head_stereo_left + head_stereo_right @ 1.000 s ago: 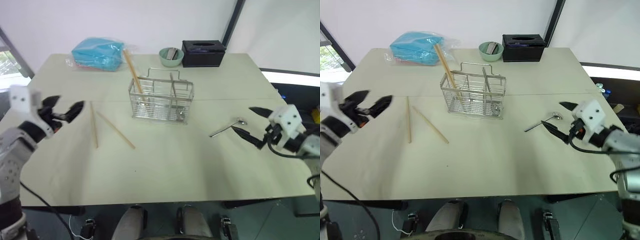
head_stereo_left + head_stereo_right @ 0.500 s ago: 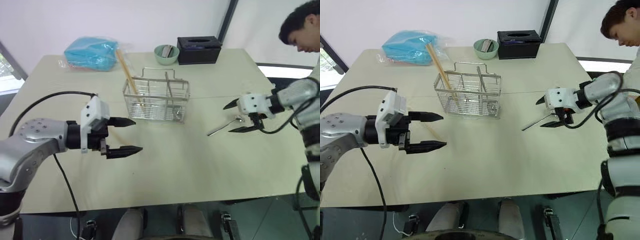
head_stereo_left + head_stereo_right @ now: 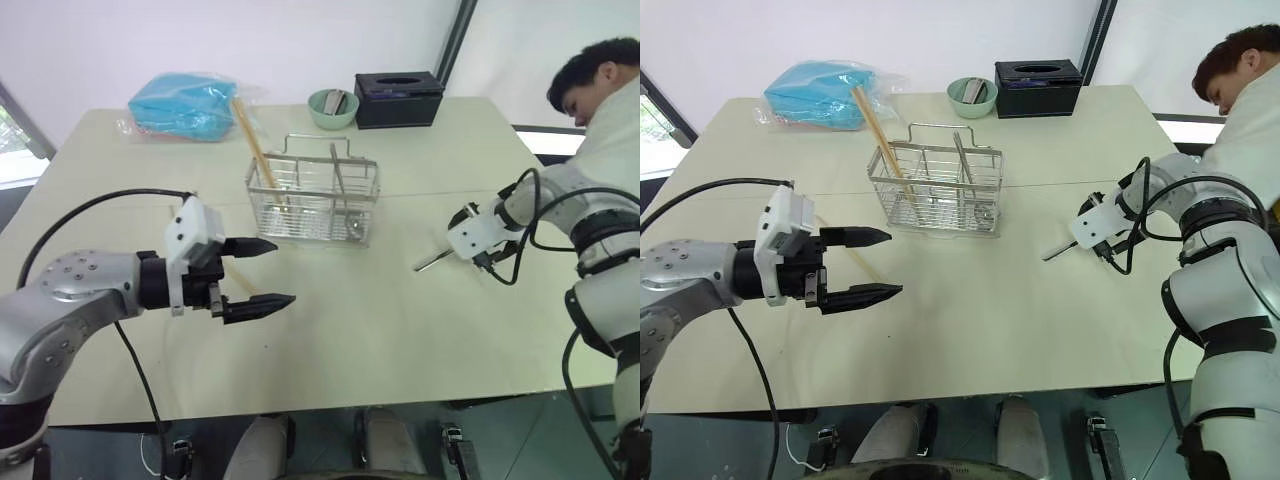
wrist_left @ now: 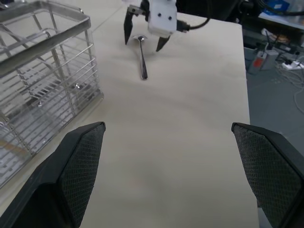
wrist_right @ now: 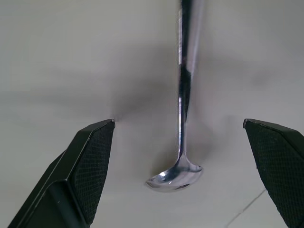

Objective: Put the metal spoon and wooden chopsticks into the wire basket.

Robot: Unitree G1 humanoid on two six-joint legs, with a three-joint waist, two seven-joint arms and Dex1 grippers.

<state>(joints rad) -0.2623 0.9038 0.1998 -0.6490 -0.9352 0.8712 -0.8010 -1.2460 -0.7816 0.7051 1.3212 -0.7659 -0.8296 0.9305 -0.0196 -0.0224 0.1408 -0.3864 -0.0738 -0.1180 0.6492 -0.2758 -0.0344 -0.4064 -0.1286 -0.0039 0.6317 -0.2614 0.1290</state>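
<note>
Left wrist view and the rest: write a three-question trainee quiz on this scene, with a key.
1. True or false: the slim shiny metal spoon lies on the table between the open fingers of the right end effector.
2. What leans in the silver wire-grid basket? A) a long light-brown wooden chopstick B) a fork C) a knife
3. Fill in: the black tissue box stands beside the pale green ____.

Key: 1 true; 2 A; 3 bowl.
</note>
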